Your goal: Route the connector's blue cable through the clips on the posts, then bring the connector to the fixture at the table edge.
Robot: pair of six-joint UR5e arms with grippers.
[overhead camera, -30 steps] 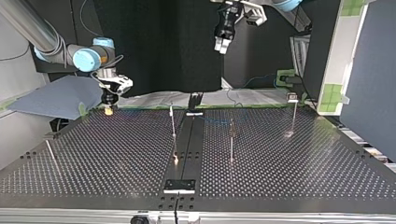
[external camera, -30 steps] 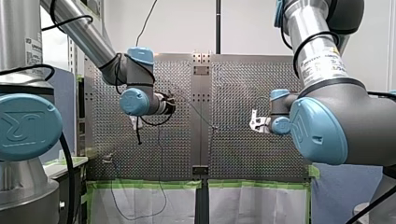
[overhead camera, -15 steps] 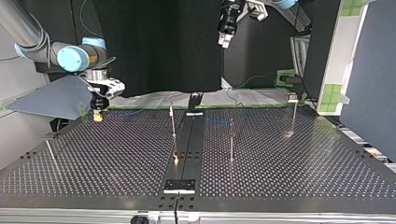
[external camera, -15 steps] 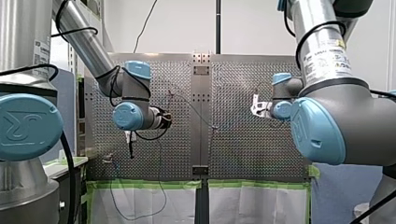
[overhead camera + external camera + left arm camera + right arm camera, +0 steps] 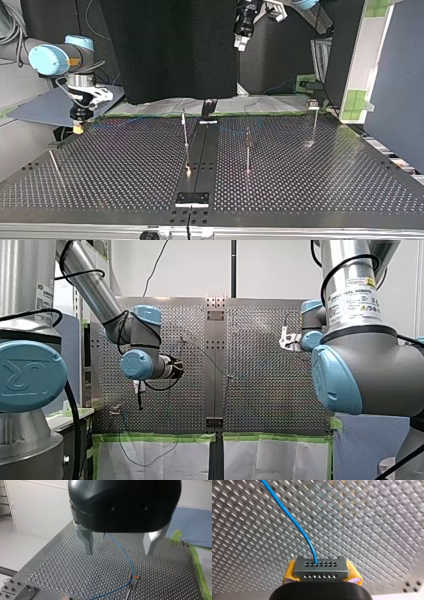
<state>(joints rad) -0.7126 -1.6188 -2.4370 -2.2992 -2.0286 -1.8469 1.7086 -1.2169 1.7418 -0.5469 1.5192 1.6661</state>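
Since the earlier frames, my right arm point(image 5: 50, 57) has carried the right pincer point(image 5: 77, 128) further toward the top view's left, along the far edge of the bench point(image 5: 325, 175). My left arm point(image 5: 137, 365) has not shifted in the last half second.

The bench is a perforated metal plate with a dark rail point(image 5: 200, 150) running far to near down its middle.

The right pincer is positioned close to the bench's far left corner in the top view. Its yellow pads point(image 5: 289, 571) are clamped on the connector point(image 5: 321, 566), one at each end of the grey block.

The left pincer point(image 5: 119, 543) is held high above the far side of the bench, right of centre in the top view. Its metal fingers point(image 5: 87, 542) stand wide apart with nothing between them.

Three thin posts point(image 5: 247, 152) stand upright on the bench: one just left of the rail, one just right of it, one near the far right corner.

The blue cable point(image 5: 292, 520) exits the connector's holed face and leads away over the plate. In the left wrist view it curves across the bench to a clip point(image 5: 135, 577) on a post's top
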